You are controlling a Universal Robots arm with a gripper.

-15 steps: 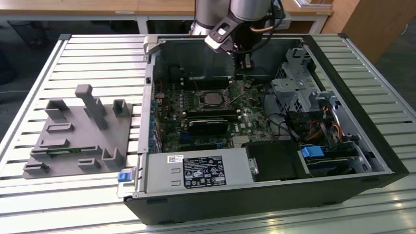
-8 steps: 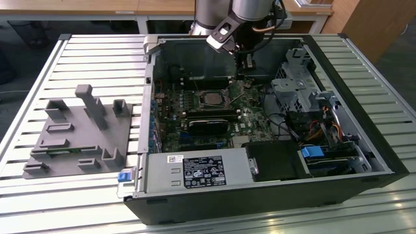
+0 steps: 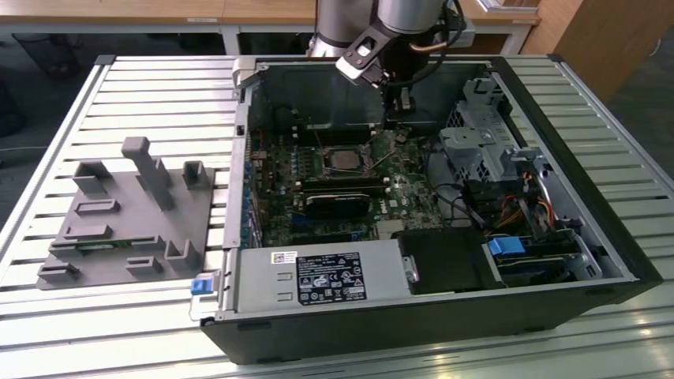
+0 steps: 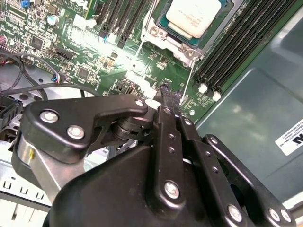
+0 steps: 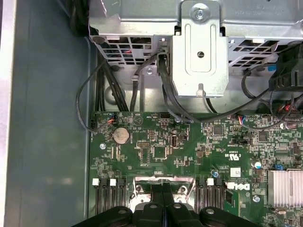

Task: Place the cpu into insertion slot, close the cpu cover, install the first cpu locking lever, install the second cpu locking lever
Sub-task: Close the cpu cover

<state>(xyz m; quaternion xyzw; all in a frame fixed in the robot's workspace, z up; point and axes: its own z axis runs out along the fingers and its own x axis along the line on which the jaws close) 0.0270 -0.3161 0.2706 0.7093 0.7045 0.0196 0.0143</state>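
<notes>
Inside the open computer case (image 3: 421, 335), which lies on a slatted table (image 3: 126, 332), the arm reaches down over the green circuit board (image 5: 189, 142). The gripper (image 3: 393, 125) hangs just beyond the insertion slot (image 3: 325, 160), toward the exterior view's right. In both wrist views the gripper (image 4: 165, 92) (image 5: 163, 187) has its fingers pressed together, and nothing can be made out between them. The cpu (image 4: 194, 16) sits in the insertion slot with its silvery-tan top facing up, and the cpu cover (image 4: 158, 32) lies as a thin metal frame around it. One thin lever (image 4: 188, 78) runs from a corner of the cover to a point just beside the fingertips; whether the tips touch it cannot be told. A second lever (image 4: 137, 52) runs from the neighbouring corner. Long black memory slots (image 4: 236, 42) flank the socket. A graphics card (image 3: 337, 204) lies near the socket, and a gray fixture (image 3: 126, 213) stands on the table, close beside the case.
</notes>
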